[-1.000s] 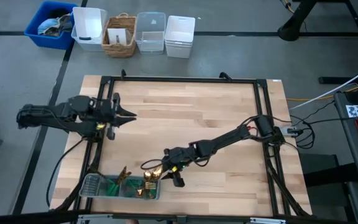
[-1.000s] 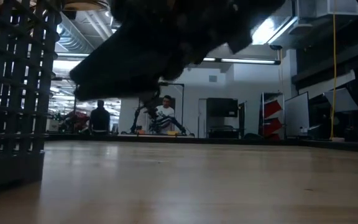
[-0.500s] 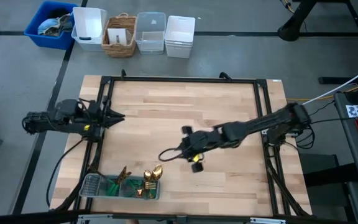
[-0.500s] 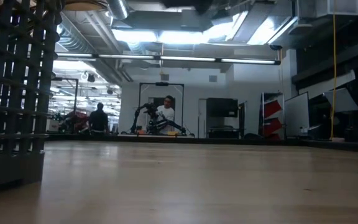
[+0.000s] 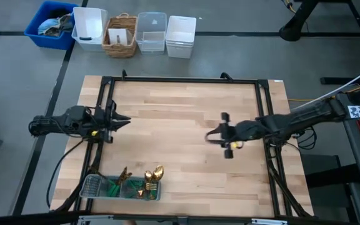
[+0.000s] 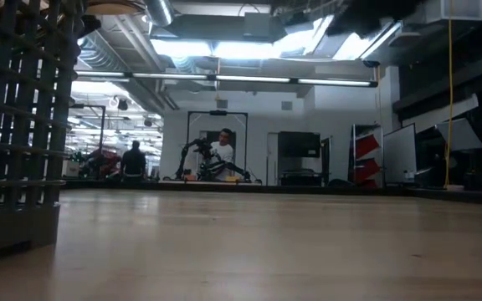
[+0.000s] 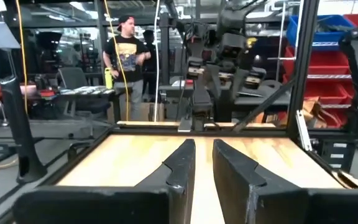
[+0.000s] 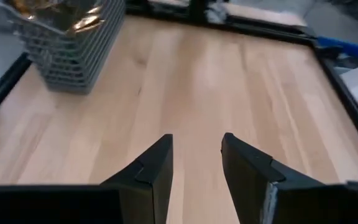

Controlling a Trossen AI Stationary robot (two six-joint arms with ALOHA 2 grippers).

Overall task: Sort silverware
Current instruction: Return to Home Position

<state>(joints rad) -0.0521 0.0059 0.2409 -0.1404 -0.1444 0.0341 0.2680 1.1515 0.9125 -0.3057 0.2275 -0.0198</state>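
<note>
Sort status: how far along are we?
Done: the silverware stands in the grey mesh rack at the high view's bottom-left corner of the table; no loose piece shows. In hand: nothing; left gripper at the left edge and right gripper over the right half are open, empty. Left: probably only the return to rest.

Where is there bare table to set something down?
Bare wood spans the middle of the table, between the left gripper and the right gripper, and the edge strip right of the rack. Crowded only at the rack, holding the silverware, in the left corner.
</note>
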